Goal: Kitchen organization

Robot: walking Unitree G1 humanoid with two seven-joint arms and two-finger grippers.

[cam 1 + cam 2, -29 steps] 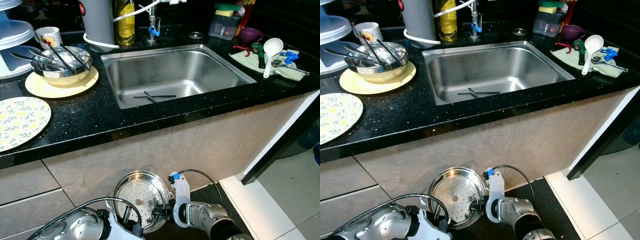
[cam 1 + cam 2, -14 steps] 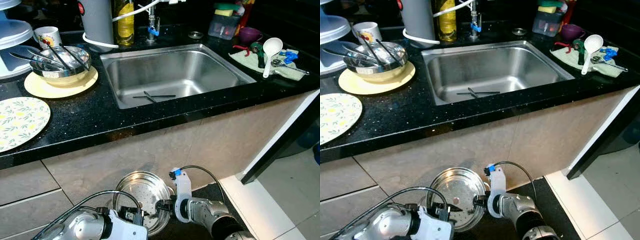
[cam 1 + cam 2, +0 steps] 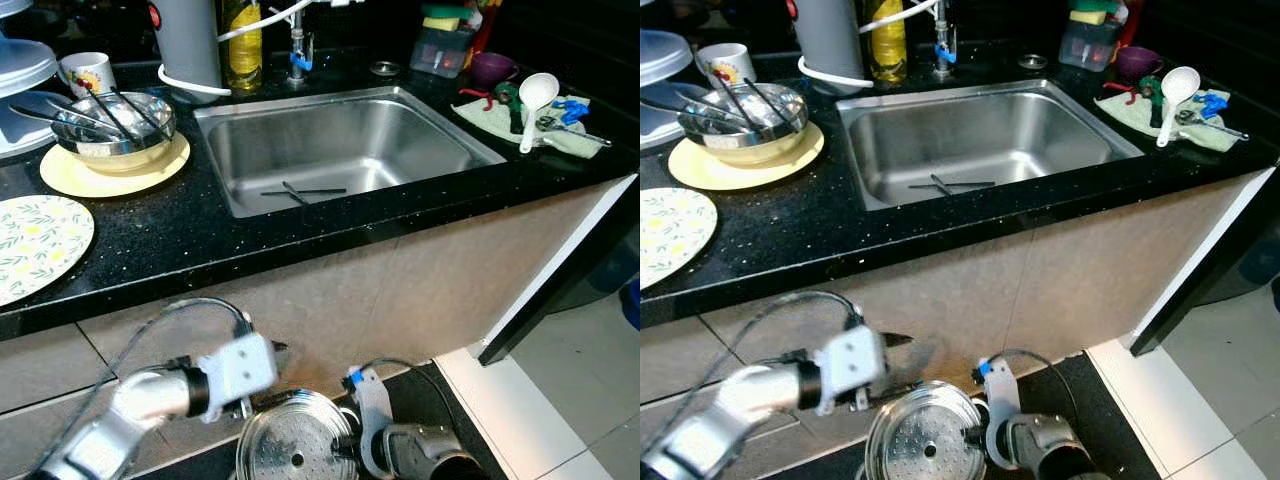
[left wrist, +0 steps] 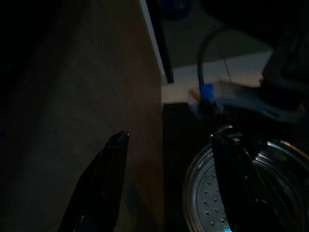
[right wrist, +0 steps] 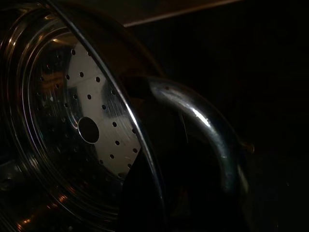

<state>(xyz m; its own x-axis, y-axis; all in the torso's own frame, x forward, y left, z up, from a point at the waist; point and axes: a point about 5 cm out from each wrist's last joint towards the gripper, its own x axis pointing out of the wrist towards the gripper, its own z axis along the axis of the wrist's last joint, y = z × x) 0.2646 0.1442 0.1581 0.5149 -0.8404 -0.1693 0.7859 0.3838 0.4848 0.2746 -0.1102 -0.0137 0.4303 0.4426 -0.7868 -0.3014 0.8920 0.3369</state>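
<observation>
Right gripper (image 3: 975, 432), low in front of the cabinet below the tabletop (image 3: 180, 240), has its jaws closed on the rim and side handle of the perforated steamer pan (image 3: 920, 447); the pan hangs out to the left of those jaws, tilted so its holed bottom faces up. Left gripper (image 4: 166, 183) is free, jaws spread apart and empty, with the pan's rim just beyond the tips and the cabinet front close on the other side. Judged risk: a one-sided rim hold lets the pan swing or slip, and lifting toward the sink (image 3: 340, 150) could knock it against the tabletop edge.
</observation>
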